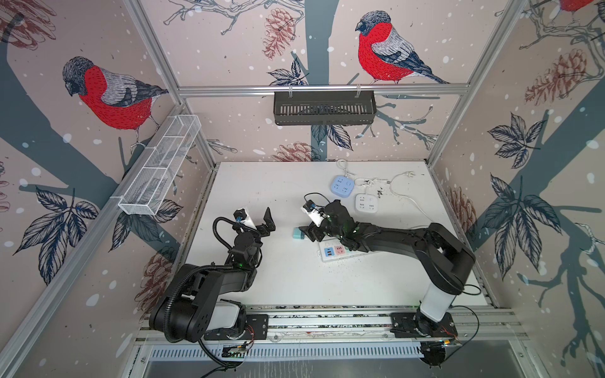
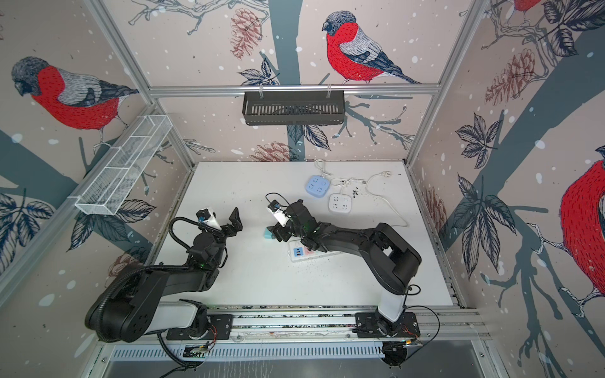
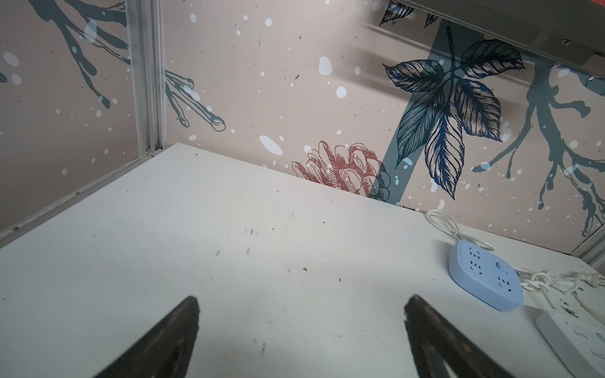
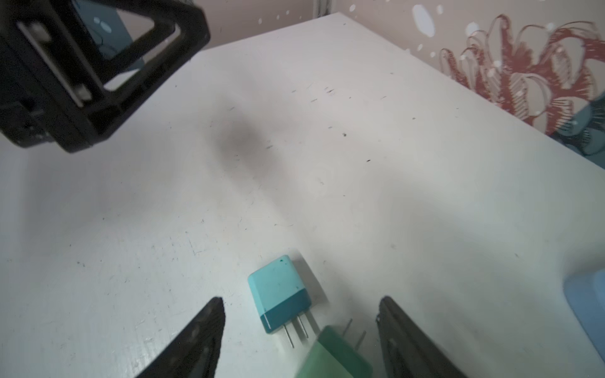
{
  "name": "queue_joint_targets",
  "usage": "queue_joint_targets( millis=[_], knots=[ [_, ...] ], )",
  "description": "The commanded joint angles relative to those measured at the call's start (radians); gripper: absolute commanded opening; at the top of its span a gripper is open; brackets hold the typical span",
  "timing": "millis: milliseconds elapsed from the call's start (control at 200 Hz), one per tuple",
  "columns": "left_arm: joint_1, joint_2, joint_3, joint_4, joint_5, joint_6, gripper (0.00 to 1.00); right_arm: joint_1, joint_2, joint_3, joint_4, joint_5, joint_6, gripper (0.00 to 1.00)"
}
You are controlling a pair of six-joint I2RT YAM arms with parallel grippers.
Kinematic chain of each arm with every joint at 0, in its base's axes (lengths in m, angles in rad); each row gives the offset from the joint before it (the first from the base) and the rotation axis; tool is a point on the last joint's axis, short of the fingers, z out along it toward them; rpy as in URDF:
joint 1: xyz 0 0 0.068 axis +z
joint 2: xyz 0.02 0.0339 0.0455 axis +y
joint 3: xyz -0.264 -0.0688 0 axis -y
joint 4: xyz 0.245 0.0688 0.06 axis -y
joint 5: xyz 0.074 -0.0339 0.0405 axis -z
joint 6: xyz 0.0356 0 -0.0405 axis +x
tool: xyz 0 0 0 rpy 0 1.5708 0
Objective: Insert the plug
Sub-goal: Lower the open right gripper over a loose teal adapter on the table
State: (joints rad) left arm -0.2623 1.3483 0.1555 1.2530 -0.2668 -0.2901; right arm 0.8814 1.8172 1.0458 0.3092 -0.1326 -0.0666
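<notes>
Okay: my right gripper (image 4: 301, 299) jaws apart, clamping nothing, flanking teal plug (image 4: 278, 288) flat near table (image 4: 327, 170) middle, blurred green plug (image 4: 334, 356) alongside. I reckon lining up grasp. Left gripper (image 3: 302, 298) wide, empty, parked clear.

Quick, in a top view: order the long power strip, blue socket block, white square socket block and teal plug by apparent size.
1. long power strip, though partly under the right arm.
2. blue socket block and white square socket block: alike, unranked.
3. teal plug, smallest.
</notes>
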Motion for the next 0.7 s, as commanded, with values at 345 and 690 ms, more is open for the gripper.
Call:
queue_joint_targets(
  millis=[345,690],
  knots=[
    [0.005,0.006,0.019,0.053,-0.024,-0.023,0.97,0.012,0.275,0.287,-0.334,-0.059,-0.075,0.83],
    [0.007,0.011,0.029,0.038,-0.017,-0.021,0.97,0.04,0.336,0.348,-0.391,-0.048,-0.096,0.74]
  ],
)
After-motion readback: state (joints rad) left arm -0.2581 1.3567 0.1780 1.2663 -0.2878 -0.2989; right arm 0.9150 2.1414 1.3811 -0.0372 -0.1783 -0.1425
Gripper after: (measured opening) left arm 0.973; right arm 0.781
